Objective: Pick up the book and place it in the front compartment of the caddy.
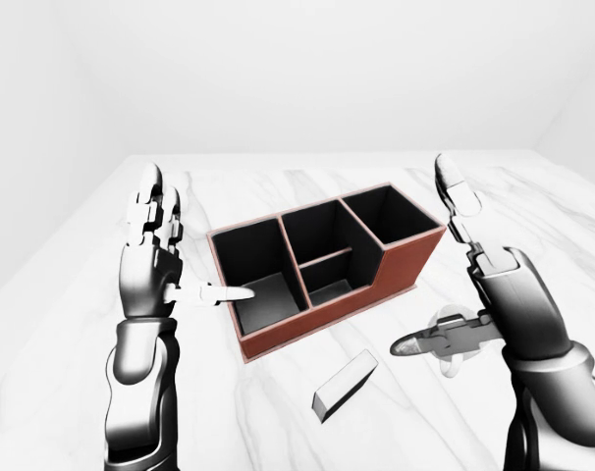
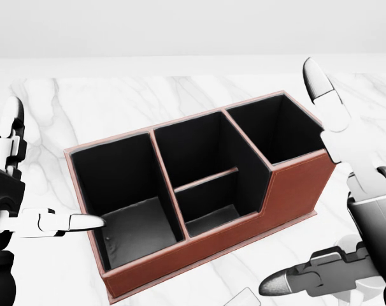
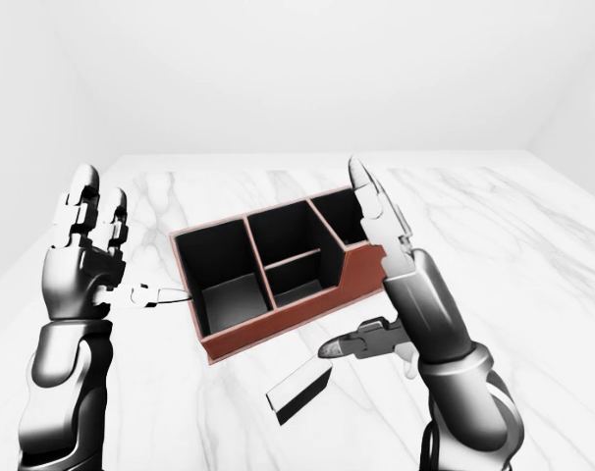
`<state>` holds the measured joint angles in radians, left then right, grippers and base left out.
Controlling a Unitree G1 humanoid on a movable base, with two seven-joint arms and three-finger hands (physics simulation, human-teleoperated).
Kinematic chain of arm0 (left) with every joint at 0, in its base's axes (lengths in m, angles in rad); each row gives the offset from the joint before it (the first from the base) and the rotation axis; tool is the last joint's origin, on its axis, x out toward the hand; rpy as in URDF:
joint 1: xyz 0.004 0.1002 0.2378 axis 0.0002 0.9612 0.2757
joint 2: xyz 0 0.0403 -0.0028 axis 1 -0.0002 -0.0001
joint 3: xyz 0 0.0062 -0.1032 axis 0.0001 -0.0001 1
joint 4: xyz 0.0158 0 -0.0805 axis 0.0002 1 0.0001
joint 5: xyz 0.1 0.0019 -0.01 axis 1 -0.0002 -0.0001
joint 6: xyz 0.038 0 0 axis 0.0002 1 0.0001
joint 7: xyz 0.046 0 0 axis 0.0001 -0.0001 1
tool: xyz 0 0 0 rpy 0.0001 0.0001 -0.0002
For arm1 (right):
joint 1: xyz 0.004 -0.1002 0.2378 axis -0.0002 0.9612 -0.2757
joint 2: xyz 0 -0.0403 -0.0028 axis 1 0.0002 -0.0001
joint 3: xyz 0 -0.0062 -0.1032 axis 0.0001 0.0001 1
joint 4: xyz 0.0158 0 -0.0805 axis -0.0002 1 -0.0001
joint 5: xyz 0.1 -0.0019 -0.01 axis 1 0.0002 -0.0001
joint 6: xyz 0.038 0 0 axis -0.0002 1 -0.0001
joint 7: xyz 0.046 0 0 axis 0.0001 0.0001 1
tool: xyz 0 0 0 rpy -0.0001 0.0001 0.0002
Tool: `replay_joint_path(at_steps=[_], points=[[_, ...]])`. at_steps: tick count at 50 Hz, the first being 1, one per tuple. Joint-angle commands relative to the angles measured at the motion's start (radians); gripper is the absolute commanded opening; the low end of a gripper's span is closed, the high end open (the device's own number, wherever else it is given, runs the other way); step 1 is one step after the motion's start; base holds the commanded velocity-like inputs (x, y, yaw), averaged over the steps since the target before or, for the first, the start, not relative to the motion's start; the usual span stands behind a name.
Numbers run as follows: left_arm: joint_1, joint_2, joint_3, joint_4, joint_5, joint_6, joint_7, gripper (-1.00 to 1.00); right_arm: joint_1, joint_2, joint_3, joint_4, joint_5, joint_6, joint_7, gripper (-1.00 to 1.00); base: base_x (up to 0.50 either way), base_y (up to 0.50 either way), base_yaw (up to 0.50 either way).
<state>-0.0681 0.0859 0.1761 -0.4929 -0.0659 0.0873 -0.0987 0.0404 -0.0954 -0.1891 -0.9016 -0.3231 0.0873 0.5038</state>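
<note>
Two hands are raised and spread, and neither one holds anything, so we judge that we are at the very start: the book (image 1: pixel 345 384) lies flat on the marble table (image 1: pixel 533 216), not yet grasped, just below the caddy (image 1: pixel 324 266) in the left-eye view and a little apart from its red-brown wall.

Our right hand (image 1: pixel 464 294) stands to the right of the caddy, fingers splayed, thumb pointing left above the table near the book. Our left hand (image 1: pixel 160 260) stands at the caddy's left end, fingers up and released, its thumb tip at the rim of the leftmost compartment.

For the next move, we judge the right hand must drop toward the book and close on its long edges; it lies flat, so getting fingers under it may be awkward.

The caddy has four compartments: a large one at the left, a large one at the right, and two smaller ones between, split by a low divider. All four look dark and empty. We take the lower, cut-down one as the front compartment.
</note>
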Motion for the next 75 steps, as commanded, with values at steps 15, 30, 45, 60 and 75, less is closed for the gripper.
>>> replay_joint_path(at_steps=[15, 30, 45, 60, 75], points=[[-0.010, 0.006, 0.007, 0.008, -0.004, 0.000, 0.003, 1.00, 0.024, 0.014, 0.033, -0.114, -0.149, 0.000, 0.107, 1.00, 0.00, 0.00, 0.00], [-0.013, 0.008, 0.009, 0.017, -0.005, 0.000, 0.004, 1.00, 0.070, 0.041, 0.070, -0.126, -0.212, 0.000, 0.134, 1.00, 0.00, 0.00, 0.00], [-0.009, 0.007, 0.009, 0.017, -0.003, 0.000, 0.003, 1.00, 0.108, 0.053, 0.102, -0.119, -0.247, 0.000, 0.148, 1.00, 0.00, 0.00, 0.00], [-0.012, 0.009, 0.012, 0.014, -0.004, 0.000, 0.003, 1.00, 0.145, 0.061, 0.139, -0.114, -0.285, 0.000, 0.159, 1.00, 0.00, 0.00, 0.00], [-0.013, 0.008, 0.009, 0.026, -0.001, 0.000, 0.003, 1.00, 0.183, 0.063, 0.167, -0.092, -0.315, 0.000, 0.142, 1.00, 0.00, 0.00, 0.00]])
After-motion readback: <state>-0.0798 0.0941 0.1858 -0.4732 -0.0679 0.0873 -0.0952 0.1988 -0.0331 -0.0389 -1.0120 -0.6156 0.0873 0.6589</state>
